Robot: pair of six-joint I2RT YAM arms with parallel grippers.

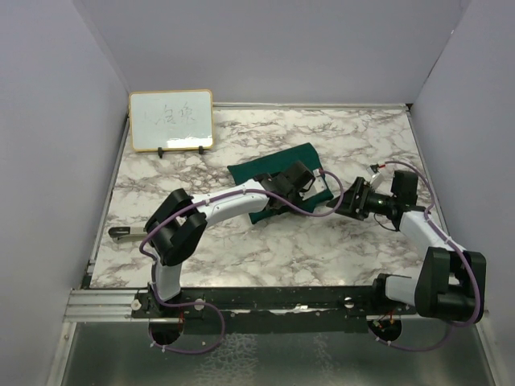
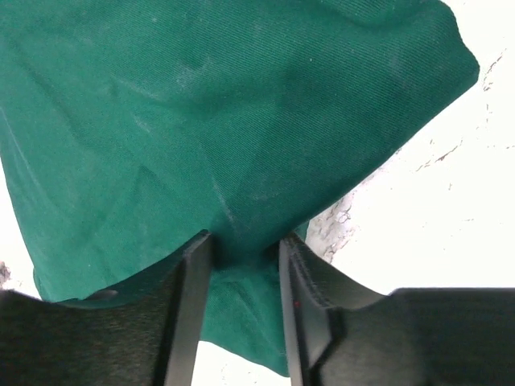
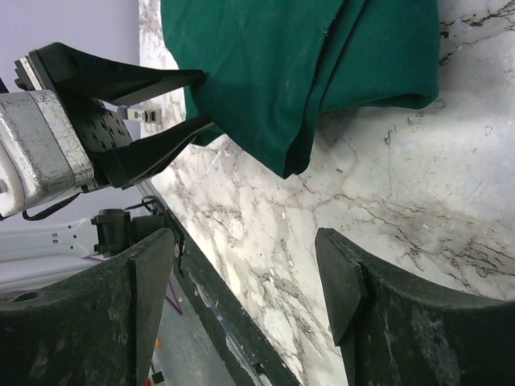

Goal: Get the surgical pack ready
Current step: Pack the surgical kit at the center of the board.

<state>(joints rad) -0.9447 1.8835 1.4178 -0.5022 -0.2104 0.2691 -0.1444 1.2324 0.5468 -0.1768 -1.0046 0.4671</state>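
The surgical pack is a folded dark green fabric bundle [image 1: 269, 170] lying mid-table; it also shows in the left wrist view [image 2: 201, 121] and the right wrist view [image 3: 306, 72]. My left gripper [image 1: 304, 191] is over its near right part, closing on a fold of the green fabric [image 2: 241, 257]. My right gripper [image 1: 348, 199] is open and empty, just right of the bundle, with bare marble between its fingers [image 3: 338, 281]. The steel tray, instruments and gauze are hidden or out of view.
A wood-framed whiteboard [image 1: 170, 121] stands at the back left. A dark tool [image 1: 122, 233] lies near the table's left edge. The black front rail [image 1: 282, 301] runs along the near edge. Grey walls enclose the table.
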